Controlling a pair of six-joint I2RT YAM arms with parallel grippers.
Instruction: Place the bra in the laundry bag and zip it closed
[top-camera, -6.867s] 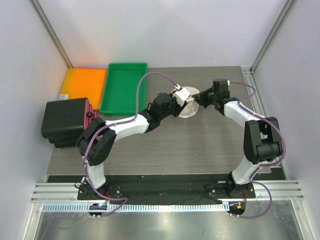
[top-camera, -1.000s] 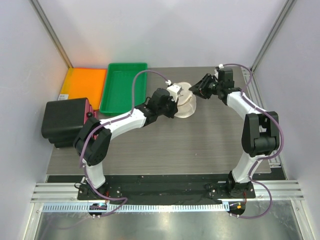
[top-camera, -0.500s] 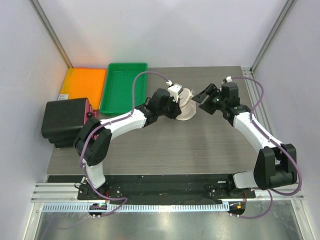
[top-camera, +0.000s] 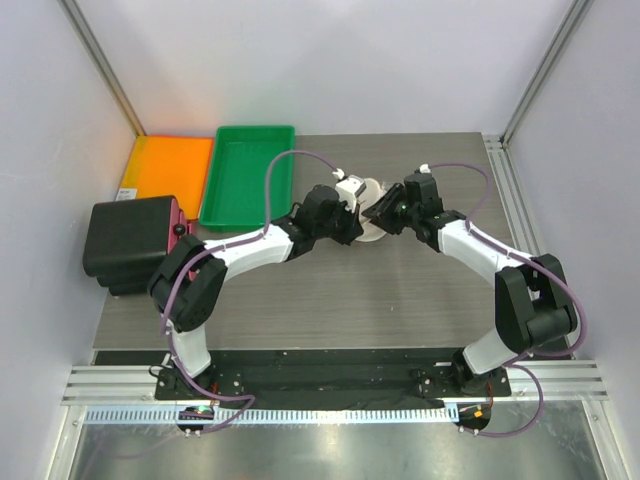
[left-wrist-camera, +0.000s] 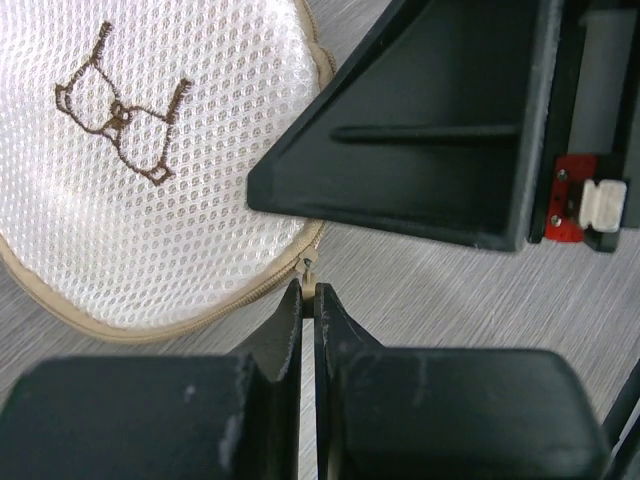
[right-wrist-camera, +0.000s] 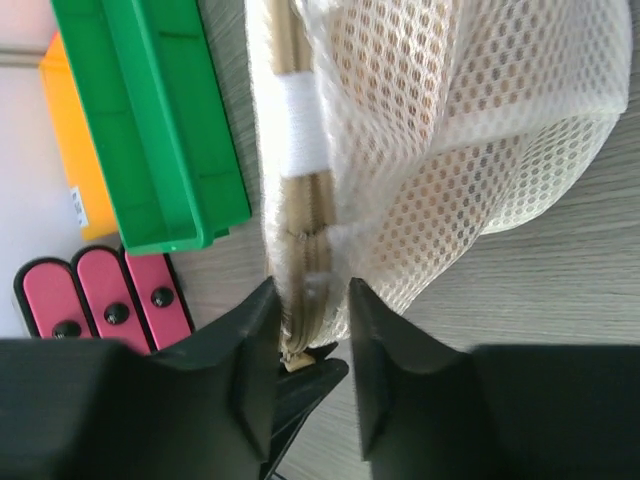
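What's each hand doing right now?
Left hand: closed, pinching what looks like the zipper pull.
Right hand: jaws around the bag rim; grip cannot be told.

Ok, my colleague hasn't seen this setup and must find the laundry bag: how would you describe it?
Look to the back of the grey table, where a green tray sits. Just right of that tray lies the laundry bag. It is the only round, cream-white mesh pouch, with a tan zipper round its rim and a brown outline figure stitched on its face.
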